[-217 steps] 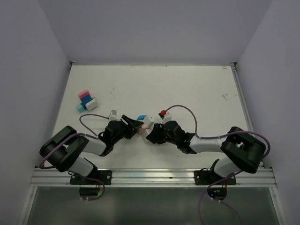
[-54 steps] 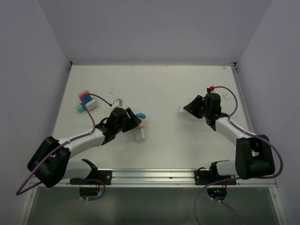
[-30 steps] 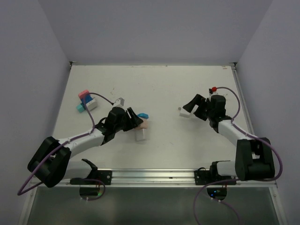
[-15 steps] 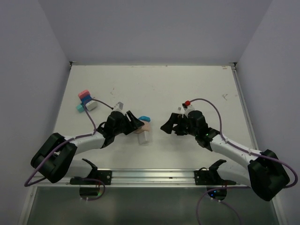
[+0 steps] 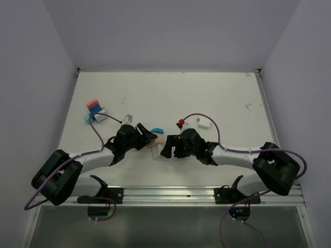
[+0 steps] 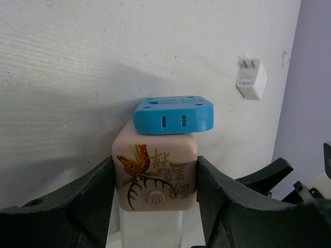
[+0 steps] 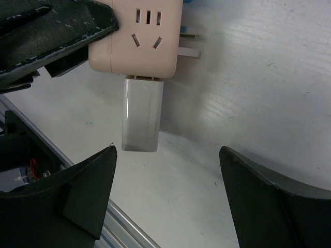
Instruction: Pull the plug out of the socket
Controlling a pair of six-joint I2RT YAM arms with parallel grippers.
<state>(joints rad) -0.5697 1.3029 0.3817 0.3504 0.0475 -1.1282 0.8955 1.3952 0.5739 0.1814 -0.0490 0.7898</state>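
Note:
A beige cube socket (image 6: pixel 155 173) with a deer print sits gripped between my left gripper's (image 6: pixel 155 178) two fingers, which press its sides. A blue plug (image 6: pixel 173 114) sticks out of its far face and a white plug (image 7: pixel 142 113) out of its near face. In the top view the socket (image 5: pixel 159 140) is at the table's middle front, with the left gripper (image 5: pixel 149 138) on its left. My right gripper (image 7: pixel 166 155) stands open just short of the white plug's free end, touching nothing. From above, the right gripper (image 5: pixel 165 149) sits right of the socket.
A loose white charger (image 5: pixel 202 123) lies behind the right arm; the left wrist view also shows that charger (image 6: pixel 252 78). A cluster of pink, white and teal blocks (image 5: pixel 94 110) sits at the back left. The aluminium rail (image 5: pixel 165 195) runs along the near edge.
My right arm has swung from the back right to the socket at the middle front, leaving the white charger behind. Its jaws have narrowed slightly. The left arm drew the socket slightly nearer.

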